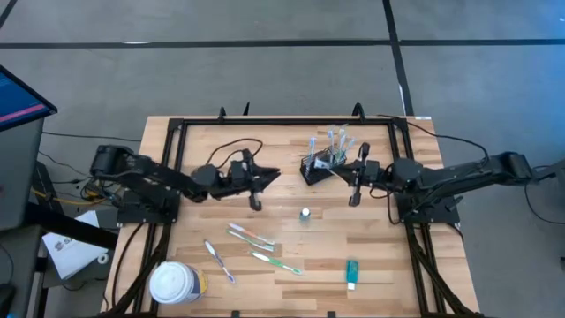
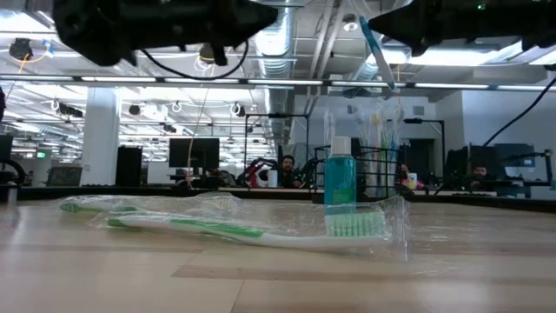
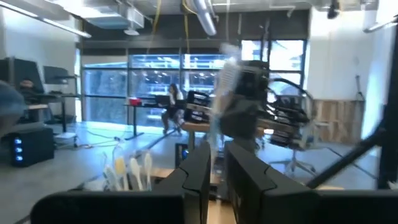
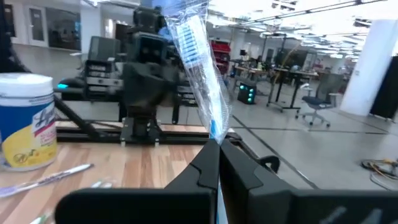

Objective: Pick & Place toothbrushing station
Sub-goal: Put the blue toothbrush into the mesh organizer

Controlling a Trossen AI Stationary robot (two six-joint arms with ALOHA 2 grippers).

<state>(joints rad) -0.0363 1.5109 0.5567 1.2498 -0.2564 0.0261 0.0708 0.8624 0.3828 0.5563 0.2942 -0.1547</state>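
Note:
The black wire-mesh caddy stands on the table's far middle with several toothbrushes upright in it. My right gripper hovers just right of it, shut on a blue toothbrush in a clear wrapper, also seen tilted high in the low view. My left gripper hangs left of the caddy, its fingers a narrow gap apart with nothing between. Four wrapped toothbrushes and a teal tube lie flat on the near half of the table. My right gripper pinches the wrapped toothbrush around the middle of its handle between its two fingers. The fingers reach out level from the table's right side. The toothbrush stands up from the fingers, leaning a little, bristle end on top, lifted clear of the table.
A white-lidded yellowish tub stands at the near left corner. A small teal bottle stands mid-table, in front of the caddy. A black frame runs around the tabletop. People sit at desks in the room beyond.

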